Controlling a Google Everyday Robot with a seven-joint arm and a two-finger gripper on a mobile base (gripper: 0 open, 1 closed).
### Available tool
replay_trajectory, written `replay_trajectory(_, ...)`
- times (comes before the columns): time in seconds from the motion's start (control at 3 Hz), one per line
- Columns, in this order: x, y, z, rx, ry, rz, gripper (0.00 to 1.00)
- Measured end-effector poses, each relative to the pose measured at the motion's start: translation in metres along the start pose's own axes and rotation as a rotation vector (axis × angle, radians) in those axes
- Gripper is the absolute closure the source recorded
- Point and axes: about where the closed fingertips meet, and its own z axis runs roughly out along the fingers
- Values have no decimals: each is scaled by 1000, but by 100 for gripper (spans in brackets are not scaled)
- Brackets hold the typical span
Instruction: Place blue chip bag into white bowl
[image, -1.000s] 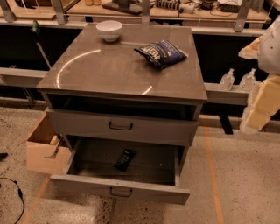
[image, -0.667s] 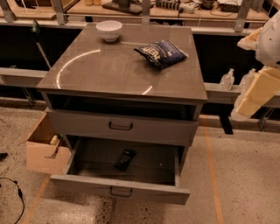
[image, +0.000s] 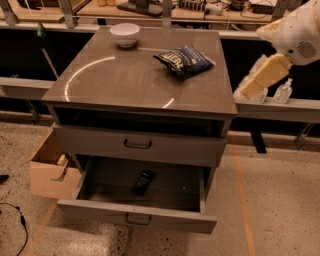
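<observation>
Well apart, blue chip bag (image: 184, 61) on cabinet (image: 125, 87), end effector (image: 249, 91) beyond its edge, opening unclear.

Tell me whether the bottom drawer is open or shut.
Open: the bottom drawer is pulled out, a black device lying inside. The hand is right of the table.

On the grey table (image: 125, 85) two things are carried: the bowl (image: 124, 34) at the far edge and the bag (image: 184, 61) right of centre, well apart. The gripper (image: 251, 90) is held off its right side.
</observation>
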Motion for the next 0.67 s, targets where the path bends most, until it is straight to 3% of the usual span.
replay_trajectory(0.33, -17, -20, 31, 58, -99, 57, 0)
replay_trajectory(0.67, -25, -45, 71, 131, -136, 141, 0)
